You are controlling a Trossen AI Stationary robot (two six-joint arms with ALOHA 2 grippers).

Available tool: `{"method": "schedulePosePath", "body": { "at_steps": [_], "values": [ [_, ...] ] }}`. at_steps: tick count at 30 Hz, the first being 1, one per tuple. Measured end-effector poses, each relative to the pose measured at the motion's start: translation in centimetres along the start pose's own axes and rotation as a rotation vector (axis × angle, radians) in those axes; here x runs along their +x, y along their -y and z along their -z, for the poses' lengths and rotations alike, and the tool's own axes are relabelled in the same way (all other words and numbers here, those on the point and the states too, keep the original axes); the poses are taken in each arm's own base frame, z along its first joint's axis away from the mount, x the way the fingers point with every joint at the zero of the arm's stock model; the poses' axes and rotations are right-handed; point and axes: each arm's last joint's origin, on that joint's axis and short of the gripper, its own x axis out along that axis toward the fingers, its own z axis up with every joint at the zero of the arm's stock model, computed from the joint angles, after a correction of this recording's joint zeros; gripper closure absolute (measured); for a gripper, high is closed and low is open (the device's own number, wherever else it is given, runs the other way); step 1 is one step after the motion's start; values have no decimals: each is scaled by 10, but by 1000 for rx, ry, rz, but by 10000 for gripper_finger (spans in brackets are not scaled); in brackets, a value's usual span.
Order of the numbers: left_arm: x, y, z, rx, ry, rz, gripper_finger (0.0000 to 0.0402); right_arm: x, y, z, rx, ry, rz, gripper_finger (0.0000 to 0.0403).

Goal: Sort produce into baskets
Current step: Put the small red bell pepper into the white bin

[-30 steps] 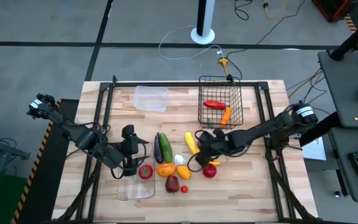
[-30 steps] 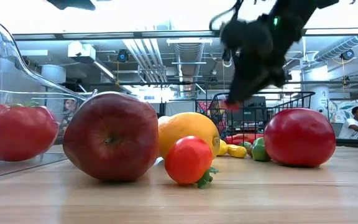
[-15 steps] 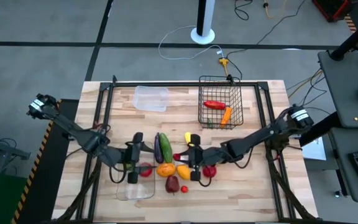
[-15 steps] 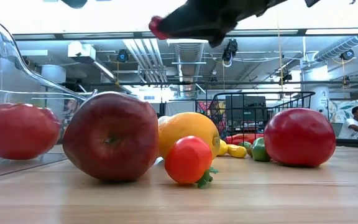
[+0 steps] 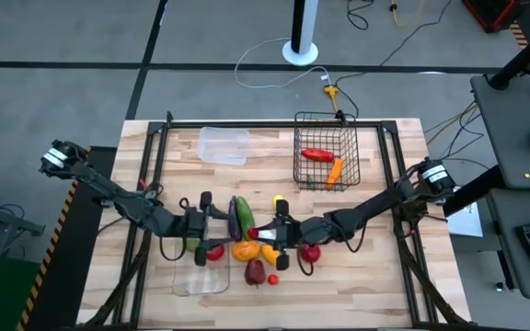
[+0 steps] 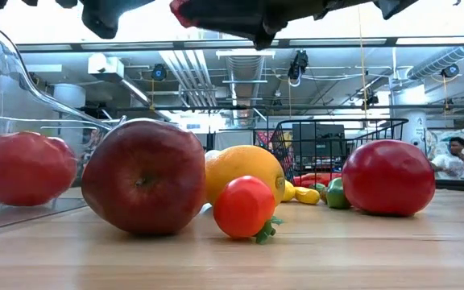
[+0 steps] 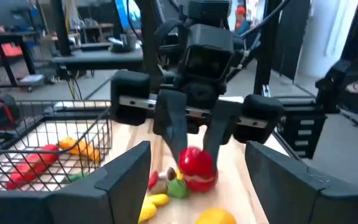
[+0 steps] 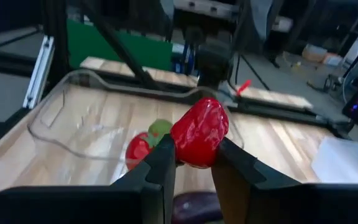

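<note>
My right gripper is shut on a small glossy red piece of produce, held above the pile of produce at the table's middle. My left gripper faces it from the left, open and empty, its fingers wide apart. A clear squarish tub holds a red tomato on its floor. The eggplant, cucumber, an orange, a dark red apple and a red tomato lie on the table. My right gripper pinches the red piece's two sides between its two fingers, at their free ends. The fingers lie about level and point toward the table's left. The piece is lifted clear of the table and sticks out past the fingertips.
The black wire basket at the far right holds a red pepper and a carrot. A clear tray stands at the far left. A yellow pepper and a cherry tomato lie nearby. A person sits beyond the table.
My right gripper has risen from the table with the red piece and gone toward the table's left, over the pile. My left gripper has moved a little toward the table's right and tipped up from a slant to about level, facing the right gripper.
</note>
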Motion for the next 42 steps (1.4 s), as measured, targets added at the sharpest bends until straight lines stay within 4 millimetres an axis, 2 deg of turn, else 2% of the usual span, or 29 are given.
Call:
{"method": "schedulePosePath", "body": {
  "at_steps": [4,14,30,42],
  "values": [
    [-1,-2,3,-4,19,-6,158,0,1,-5,-22,49,5,324],
    [1,-3,-2,20,36,-2,174,-1,2,-14,-86,138,22,323],
    [4,-7,-11,-8,122,49,178,1,3,-25,-147,163,33,325],
    [39,5,-4,89,108,39,179,1,3,-25,-178,161,35,325]
  ]
}}
